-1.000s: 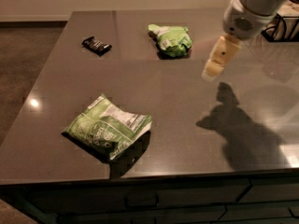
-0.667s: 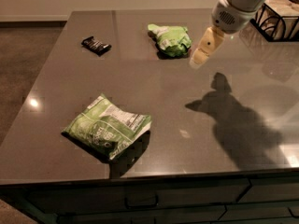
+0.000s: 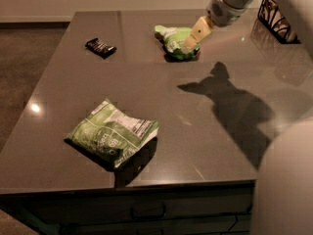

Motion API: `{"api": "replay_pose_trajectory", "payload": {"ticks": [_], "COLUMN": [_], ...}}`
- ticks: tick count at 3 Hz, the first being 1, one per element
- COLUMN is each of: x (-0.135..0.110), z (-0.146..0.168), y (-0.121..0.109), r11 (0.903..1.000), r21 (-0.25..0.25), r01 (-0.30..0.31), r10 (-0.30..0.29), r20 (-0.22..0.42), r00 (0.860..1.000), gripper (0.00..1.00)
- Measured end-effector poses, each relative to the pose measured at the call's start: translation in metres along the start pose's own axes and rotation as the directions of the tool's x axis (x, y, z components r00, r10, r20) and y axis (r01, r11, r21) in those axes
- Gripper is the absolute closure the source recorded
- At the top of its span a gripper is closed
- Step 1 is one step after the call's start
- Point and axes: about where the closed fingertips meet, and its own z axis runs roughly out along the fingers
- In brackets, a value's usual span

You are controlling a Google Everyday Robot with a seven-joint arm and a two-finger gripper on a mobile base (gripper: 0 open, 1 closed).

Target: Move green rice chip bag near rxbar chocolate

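Observation:
The green rice chip bag, small, lumpy and lime green with a white patch, lies at the far middle of the dark table. The rxbar chocolate, a thin black wrapper, lies to its left at the far left. My gripper reaches in from the upper right and sits at the right side of the chip bag, its tan fingers pointing down and left over the bag's edge. Part of the bag's right side is hidden behind the fingers.
A larger flat green bag with a white nutrition label lies near the table's front left. A dark wire basket stands at the far right. The table's front edge runs across the bottom. My arm's shadow falls right of centre.
My gripper has moved left and farther back across the table, from open space right of the chip bag to the bag's right side. The bags and the bar have not moved.

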Motion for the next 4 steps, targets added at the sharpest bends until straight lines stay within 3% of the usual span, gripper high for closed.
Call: {"api": "replay_pose_trajectory", "payload": {"ticks": [2, 4], "x": [-0.042, -0.058], "z": [0.061, 0.114], "y": [-0.014, -0.026], "r11": [0.9937, 0.9879], "r21": [-0.056, -0.04], "r01": [-0.097, -0.15], "r10": [0.101, 0.154], "r20": [0.065, 0.111], "r00": [0.993, 0.982], "gripper": [0.0, 0.0]}}
